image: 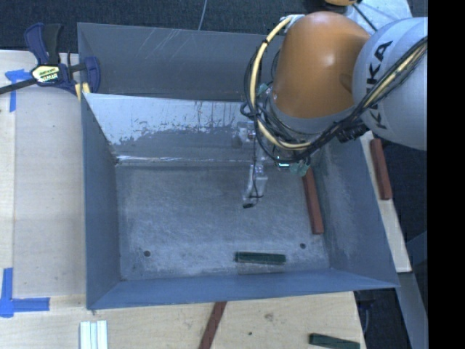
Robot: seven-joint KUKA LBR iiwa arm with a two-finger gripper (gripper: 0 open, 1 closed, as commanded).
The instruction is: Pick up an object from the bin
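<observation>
While the pincer [251, 198] hangs over the bare bin [182, 217] floor, its gap impossible to tell, best centre squarely across the dark green bar [260, 258].

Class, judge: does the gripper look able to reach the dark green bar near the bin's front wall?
Probably yes: the dark green bar lies flat and alone on the bin floor, nothing covering it, with the gripper above bare floor nearby.
</observation>
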